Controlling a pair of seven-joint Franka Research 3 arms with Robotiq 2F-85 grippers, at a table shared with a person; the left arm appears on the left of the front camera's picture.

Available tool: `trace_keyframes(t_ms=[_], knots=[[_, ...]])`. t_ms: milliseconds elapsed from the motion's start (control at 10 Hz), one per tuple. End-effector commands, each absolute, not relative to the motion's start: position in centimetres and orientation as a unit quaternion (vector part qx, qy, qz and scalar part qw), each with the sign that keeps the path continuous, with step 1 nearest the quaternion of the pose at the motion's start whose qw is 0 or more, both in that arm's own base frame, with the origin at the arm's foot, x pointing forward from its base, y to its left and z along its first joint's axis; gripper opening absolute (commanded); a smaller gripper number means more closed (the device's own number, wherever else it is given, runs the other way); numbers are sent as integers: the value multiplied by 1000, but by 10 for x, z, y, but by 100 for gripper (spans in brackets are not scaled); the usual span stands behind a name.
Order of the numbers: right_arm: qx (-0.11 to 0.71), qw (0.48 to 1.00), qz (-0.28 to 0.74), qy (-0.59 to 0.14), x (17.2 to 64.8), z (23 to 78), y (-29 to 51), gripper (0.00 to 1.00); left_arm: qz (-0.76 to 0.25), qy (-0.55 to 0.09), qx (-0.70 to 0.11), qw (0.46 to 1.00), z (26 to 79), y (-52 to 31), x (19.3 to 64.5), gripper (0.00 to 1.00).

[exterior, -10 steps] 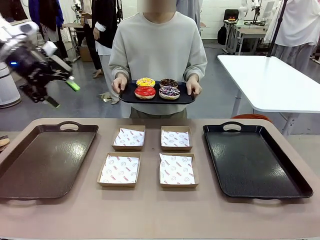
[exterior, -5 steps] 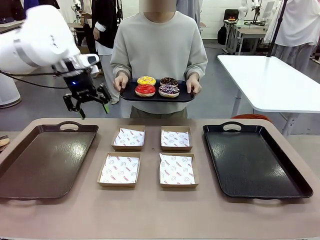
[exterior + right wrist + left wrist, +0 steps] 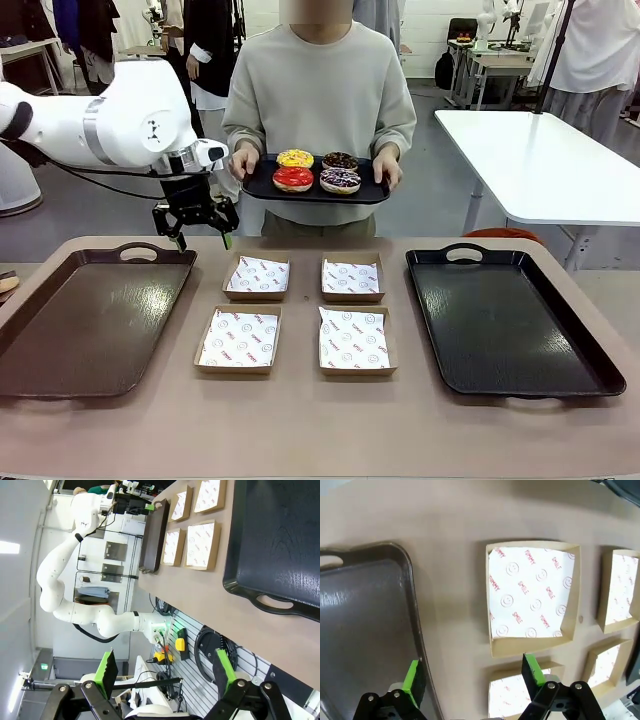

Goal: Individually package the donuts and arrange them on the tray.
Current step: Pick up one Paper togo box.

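across the table from you: four ring donuts, yellow-iced (image 3: 294, 158), red-glazed (image 3: 293, 178), chocolate-topped (image 3: 340, 161) and sprinkled (image 3: 340, 180), on a small black tray (image 3: 262, 193) in the person's hands (image 3: 243, 162). your left gripper (image 3: 203, 240), fingers spread and empty, hangs between the long brown tray (image 3: 60, 330) and the paper-lined cardboard boxes (image 3: 255, 296). your right gripper (image 3: 165, 662): fingers spread, empty.

The left arm (image 3: 120, 125) reaches in from the robot's left, its forearm lying roughly level and its wrist bent so that the left claw (image 3: 203, 240) points straight down. Its jaws stand wide apart with nothing between them, and the green pads (image 3: 412, 677) face each other across an open gap. The right claw (image 3: 165, 669) is likewise spread wide and holds nothing.
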State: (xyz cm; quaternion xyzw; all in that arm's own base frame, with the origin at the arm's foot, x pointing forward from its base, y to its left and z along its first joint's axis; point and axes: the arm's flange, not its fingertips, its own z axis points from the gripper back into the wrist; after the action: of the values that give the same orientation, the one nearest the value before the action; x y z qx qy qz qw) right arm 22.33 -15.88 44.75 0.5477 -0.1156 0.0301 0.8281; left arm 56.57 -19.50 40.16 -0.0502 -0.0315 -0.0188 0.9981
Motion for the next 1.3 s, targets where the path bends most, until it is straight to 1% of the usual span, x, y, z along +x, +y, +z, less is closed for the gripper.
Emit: trace_keyframes(t_ms=[0, 500, 800, 900, 1200], knots=[[552, 824, 35, -121, 224, 448, -159, 100, -27, -54, -28, 998, 387, -206, 574, 100], [552, 824, 35, -121, 224, 448, -159, 100, -50, -52, -23, 997, 344, -226, 571, 100], [552, 824, 35, -121, 224, 448, -159, 100, -54, -63, -29, 996, 340, -230, 571, 100], [552, 824, 35, -121, 224, 448, -159, 100, -60, -40, -38, 997, 339, -228, 570, 100], [552, 824, 35, -121, 224, 448, -159, 100, -60, -40, -38, 997, 339, -228, 570, 100]])
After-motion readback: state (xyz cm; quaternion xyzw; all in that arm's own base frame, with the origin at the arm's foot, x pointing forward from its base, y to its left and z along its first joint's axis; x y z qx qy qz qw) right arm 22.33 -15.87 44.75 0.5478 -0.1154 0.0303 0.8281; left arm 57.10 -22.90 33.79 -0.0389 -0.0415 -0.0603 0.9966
